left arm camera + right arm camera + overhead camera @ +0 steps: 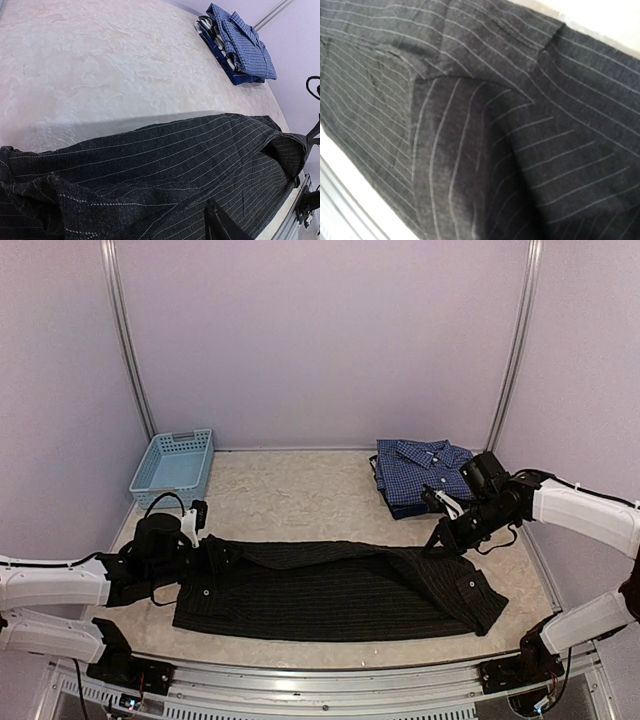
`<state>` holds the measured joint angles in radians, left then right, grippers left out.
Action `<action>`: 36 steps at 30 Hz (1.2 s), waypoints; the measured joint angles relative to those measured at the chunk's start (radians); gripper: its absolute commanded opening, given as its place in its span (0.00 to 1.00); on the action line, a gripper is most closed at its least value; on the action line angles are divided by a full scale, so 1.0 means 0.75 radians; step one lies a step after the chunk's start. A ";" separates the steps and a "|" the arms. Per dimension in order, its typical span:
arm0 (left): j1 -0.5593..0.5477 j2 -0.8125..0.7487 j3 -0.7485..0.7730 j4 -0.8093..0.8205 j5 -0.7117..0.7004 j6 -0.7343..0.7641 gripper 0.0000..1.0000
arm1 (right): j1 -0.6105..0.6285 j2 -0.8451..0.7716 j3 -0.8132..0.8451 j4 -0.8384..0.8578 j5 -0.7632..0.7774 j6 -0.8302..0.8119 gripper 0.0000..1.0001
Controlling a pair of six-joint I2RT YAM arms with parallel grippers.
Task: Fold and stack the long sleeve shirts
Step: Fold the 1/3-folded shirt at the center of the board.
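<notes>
The black pinstriped shirt [330, 590] lies spread lengthwise along the front of the table. My left gripper [203, 558] is at its left end. In the left wrist view the cloth [165, 160] is bunched over the jaws and only one dark finger [220, 225] shows, so how wide they stand is hidden. My right gripper [441, 540] is shut on the shirt's upper right edge, which rises to it. The right wrist view is filled with striped cloth [520, 125] that hides the fingers. The blue checked shirt [420, 472] lies folded at the back right, also seen from the left wrist [240, 45].
A light blue plastic basket [175, 465] stands at the back left by the wall. Bare pale tabletop [300, 500] lies between the basket and the folded blue shirt. A metal rail [330, 675] runs along the near edge.
</notes>
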<state>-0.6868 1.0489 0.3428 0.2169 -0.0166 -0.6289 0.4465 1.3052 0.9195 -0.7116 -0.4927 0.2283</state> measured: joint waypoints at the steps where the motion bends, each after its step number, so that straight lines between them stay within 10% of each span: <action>1: 0.000 0.000 0.000 0.001 0.002 -0.003 0.48 | 0.000 0.000 0.003 -0.005 -0.002 0.000 0.00; 22: 0.000 0.021 0.035 -0.105 0.011 -0.021 0.00 | 0.000 0.014 0.062 -0.087 -0.016 -0.019 0.00; 36: 0.000 0.043 0.043 -0.278 0.008 -0.039 0.00 | 0.077 0.021 -0.005 -0.117 -0.026 0.012 0.00</action>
<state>-0.6868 1.0813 0.3752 0.0086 -0.0109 -0.6582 0.5045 1.3212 0.9161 -0.7994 -0.5125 0.2375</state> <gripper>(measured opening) 0.004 0.003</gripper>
